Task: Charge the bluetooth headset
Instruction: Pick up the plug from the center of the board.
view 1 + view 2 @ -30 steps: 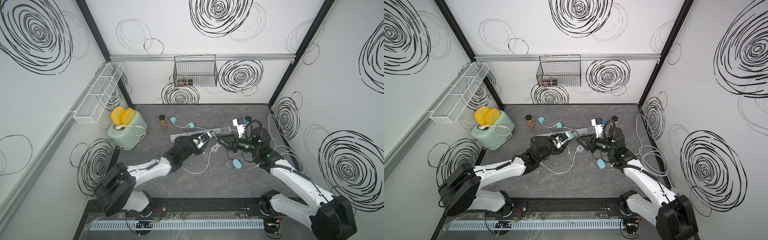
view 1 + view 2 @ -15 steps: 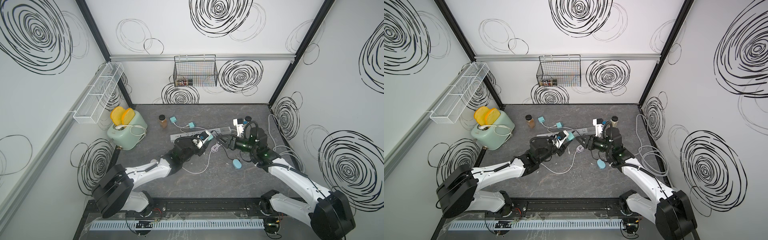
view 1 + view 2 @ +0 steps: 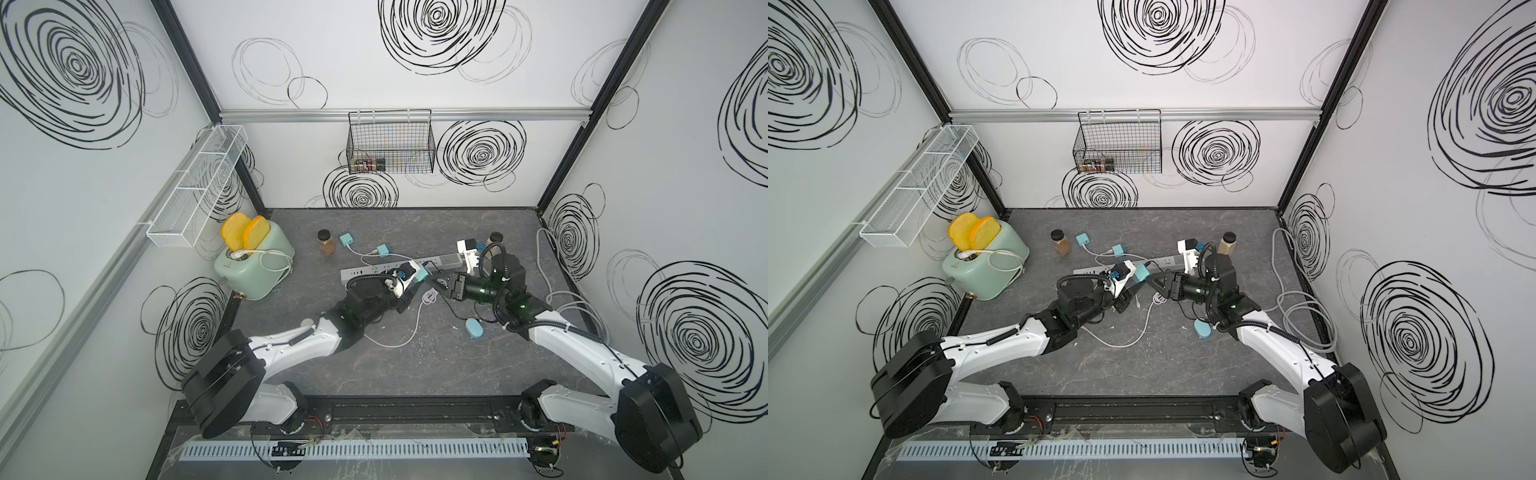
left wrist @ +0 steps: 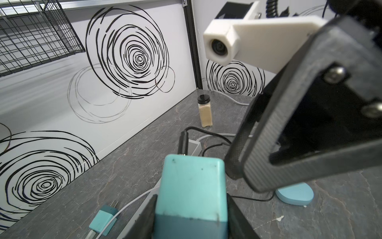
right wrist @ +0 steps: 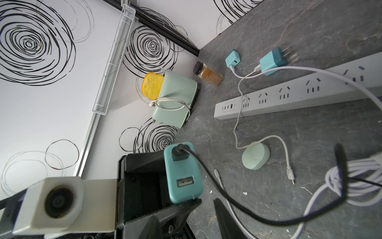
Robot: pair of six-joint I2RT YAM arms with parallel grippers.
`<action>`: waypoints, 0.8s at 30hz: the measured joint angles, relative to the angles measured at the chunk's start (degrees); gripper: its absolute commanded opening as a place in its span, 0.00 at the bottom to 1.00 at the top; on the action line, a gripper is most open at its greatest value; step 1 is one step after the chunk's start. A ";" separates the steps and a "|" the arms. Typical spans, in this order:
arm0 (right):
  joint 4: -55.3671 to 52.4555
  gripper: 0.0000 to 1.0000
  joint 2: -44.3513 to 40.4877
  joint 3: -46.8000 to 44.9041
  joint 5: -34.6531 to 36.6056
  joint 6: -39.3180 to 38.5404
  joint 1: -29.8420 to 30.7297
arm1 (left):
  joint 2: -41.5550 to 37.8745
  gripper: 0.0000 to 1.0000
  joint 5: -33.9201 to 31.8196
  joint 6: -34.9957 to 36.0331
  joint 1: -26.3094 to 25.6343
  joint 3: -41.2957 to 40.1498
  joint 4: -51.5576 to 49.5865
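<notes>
The bluetooth headset is a light-blue oval case lying on the grey table, also in a top view and the left wrist view. A thin black cable runs from a teal charger adapter toward it. My left gripper is shut on that adapter and holds it above the white power strip. My right gripper is open right beside the adapter, one fingertip just under it, nothing between the jaws.
A mint toaster with bread stands at the left. Two more teal chargers, two spice jars, a mint round puck, a coiled white cable and grey cable loops lie around.
The adapter in my left gripper has shifted slightly toward the right gripper, whose fingertips now sit right by it. Little else has moved.
</notes>
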 measured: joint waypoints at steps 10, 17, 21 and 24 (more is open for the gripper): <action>2.49 0.39 2.23 0.20 -0.94 1.44 -0.31 | 0.04 0.22 1.86 -1.44 -0.72 -0.61 0.96; 5.18 0.19 4.50 0.81 -3.91 2.69 -0.87 | 1.31 0.29 2.16 -2.58 -0.68 -1.03 3.08; 5.05 0.09 4.79 0.81 -5.03 1.27 -1.95 | 2.56 0.52 2.25 -3.21 -0.68 -1.03 4.81; 3.98 0.06 4.81 1.14 -6.62 -3.06 -4.00 | 2.91 0.66 3.48 -4.50 -0.68 -1.03 5.60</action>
